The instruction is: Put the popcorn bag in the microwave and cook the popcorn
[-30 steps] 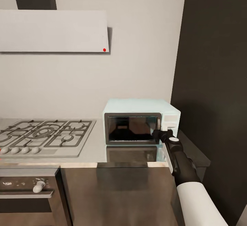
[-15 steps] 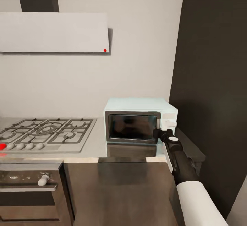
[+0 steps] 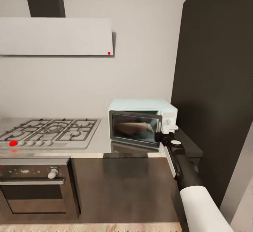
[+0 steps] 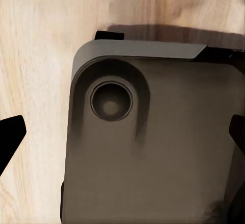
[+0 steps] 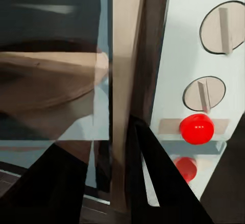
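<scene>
— Where is the right pincer (image 3: 162, 136) just now?

— At the free, right-hand edge of the small mint-blue microwave's (image 3: 140, 106) dark glass door (image 3: 135, 129), beside the pale control panel with white knobs (image 5: 222, 27) and a round red light (image 5: 196, 128). From the wrist, the two dark fingers (image 5: 153, 178) straddle the door's steel edge. I judge it gripping that edge, though contact itself is hard to see.

— And the door?

— Ajar, swung out slightly on its left-hand hinge, so the pull has to run toward the robot and leftward.

— The other pincer?

— The left wrist camera looks down on the robot's dark grey base (image 4: 153, 147) over pale wooden floor (image 4: 35, 55), with black fingertips (image 4: 9, 137) at either margin, set wide apart and holding nothing.

— The popcorn bag?

— A tan, blurred shape (image 3: 133, 128) shows through the glass. It may be the bag inside; I cannot be sure. The grey steel table (image 3: 100, 138) beside the gas hob (image 3: 52, 132) carries the microwave.
</scene>
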Controlling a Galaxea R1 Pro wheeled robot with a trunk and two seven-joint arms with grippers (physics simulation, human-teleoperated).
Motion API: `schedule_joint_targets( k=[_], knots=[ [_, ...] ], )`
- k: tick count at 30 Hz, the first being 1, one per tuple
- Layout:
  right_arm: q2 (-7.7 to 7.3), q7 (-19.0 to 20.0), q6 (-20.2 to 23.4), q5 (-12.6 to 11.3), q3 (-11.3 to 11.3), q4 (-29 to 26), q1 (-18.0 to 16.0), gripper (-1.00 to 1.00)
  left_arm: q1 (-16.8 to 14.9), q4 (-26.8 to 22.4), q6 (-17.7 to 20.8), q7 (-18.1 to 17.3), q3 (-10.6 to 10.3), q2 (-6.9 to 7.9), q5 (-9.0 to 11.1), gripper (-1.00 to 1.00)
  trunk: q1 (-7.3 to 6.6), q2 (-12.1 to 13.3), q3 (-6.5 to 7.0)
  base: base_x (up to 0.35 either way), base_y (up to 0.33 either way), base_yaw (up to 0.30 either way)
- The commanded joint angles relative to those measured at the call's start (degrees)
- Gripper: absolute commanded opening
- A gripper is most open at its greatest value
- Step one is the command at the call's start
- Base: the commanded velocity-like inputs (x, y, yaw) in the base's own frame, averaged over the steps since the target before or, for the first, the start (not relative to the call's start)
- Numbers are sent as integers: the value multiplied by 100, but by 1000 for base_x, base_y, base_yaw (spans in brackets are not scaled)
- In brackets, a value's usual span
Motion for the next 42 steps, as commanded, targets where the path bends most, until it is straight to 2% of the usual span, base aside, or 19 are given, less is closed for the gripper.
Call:
schedule_joint_targets(
  k=[1, 14, 15, 25, 28, 29, 30, 33, 34, 39, 42],
  knots=[
    [2, -21, 34, 198, -206, -12, -6, -100, 5, -9, -6, 4, 1, -1, 59, 100, -1, -4, -5, -93, 6, 0],
    [2, -5, 67, 187, -205, -12, -6, -100, 4, -9, -6, 4, 1, -1, 59, 100, -1, -4, -5, -56, 26, 0],
    [2, -3, 63, 183, -205, -12, -6, 100, 4, -9, -6, 4, 0, -1, 59, 100, -1, -4, -5, 0, 0, 0],
    [-14, 84, 208, 173, -194, -23, -6, 100, 6, -9, -6, 4, -1, -1, 59, 100, -1, -4, -5, 0, 0, 0],
    [-28, 763, 651, 208, -206, -72, -6, 100, 5, -9, -6, 4, -6, -1, 59, 100, -1, -4, -5, 0, 0, 0],
    [-114, 1049, 759, 218, -208, -82, -6, 100, 5, -9, -6, 4, -5, -1, 59, 100, -1, -4, -5, 0, 0, 0],
    [-340, 1289, 825, 214, -204, -90, -6, 100, 7, -9, -6, 4, -4, -1, 59, 100, -1, -4, -5, 0, 0, 0],
    [-757, 1597, 884, 200, -200, -98, -6, 100, 5, -9, -6, 1, -5, -1, 59, 100, -1, -4, -5, 0, 0, 0],
    [-853, 1651, 889, 212, -209, -99, -6, 100, 6, -9, -6, 1, -6, -3, 59, 100, -1, -4, -5, 0, 0, 0],
    [-1017, 1677, 891, 224, -216, -100, -6, 100, 3, -9, -6, 4, -7, -1, 59, 100, -1, -4, -5, 0, 0, 0],
    [-1197, 1654, 880, 207, -234, -100, -6, 100, 7, -9, -6, 4, -7, -1, 59, 100, -1, -4, -5, 0, 0, 0]
  ],
)
